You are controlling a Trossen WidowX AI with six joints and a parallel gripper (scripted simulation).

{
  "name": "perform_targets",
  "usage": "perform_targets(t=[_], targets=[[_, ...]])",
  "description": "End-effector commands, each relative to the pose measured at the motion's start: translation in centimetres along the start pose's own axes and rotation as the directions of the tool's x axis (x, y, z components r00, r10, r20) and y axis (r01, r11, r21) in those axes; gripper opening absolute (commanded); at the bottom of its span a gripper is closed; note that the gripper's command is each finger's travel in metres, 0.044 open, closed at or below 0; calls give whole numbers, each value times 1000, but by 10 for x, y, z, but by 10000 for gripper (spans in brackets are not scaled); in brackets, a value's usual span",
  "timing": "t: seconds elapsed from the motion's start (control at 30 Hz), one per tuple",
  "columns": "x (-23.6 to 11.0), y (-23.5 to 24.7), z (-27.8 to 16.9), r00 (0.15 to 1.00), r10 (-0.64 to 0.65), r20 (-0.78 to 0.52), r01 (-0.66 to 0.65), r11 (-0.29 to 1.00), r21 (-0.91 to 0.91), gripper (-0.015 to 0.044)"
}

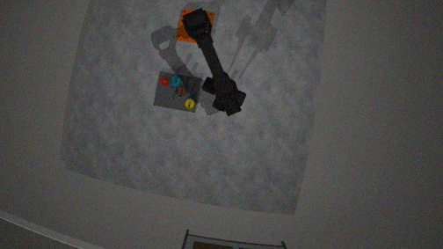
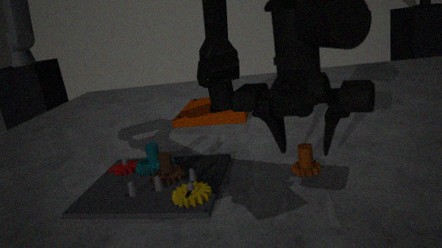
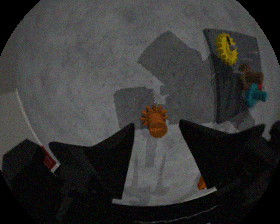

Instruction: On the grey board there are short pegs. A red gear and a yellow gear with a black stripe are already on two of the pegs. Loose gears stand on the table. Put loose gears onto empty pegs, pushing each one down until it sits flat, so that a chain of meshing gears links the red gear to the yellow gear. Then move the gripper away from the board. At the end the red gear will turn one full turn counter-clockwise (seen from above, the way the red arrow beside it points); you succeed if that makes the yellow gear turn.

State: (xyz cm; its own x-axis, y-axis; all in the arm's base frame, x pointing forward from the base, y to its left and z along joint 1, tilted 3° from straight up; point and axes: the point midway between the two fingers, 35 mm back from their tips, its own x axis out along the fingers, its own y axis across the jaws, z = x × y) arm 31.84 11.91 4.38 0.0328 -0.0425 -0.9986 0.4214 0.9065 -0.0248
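Currently:
- Claw: released, fingers apart, above the orange gear.
- Orange gear: upright on the table, beside the board, handle up.
- Board: grey, flat on the mottled grey table; red gear, teal gear, brown gear, yellow gear on it.
- Arm shadows across the table.
- Room: dim; plain wall behind; dark block at the exterior view's right edge.
- Orange base plate: under the arm.
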Motion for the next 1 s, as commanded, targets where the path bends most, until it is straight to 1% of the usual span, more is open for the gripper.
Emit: perform_targets(t=[0.0,0.13,0.47,0.97], targets=[[1,0,0,1000,3,-3,-3,1000,3,178],[1,0,0,1000,3,-3,-3,1000,3,72],[1,0,0,1000,3,-3,-3,1000,3,0],[-28,5,3,1000,3,-3,-3,1000,3,0]])
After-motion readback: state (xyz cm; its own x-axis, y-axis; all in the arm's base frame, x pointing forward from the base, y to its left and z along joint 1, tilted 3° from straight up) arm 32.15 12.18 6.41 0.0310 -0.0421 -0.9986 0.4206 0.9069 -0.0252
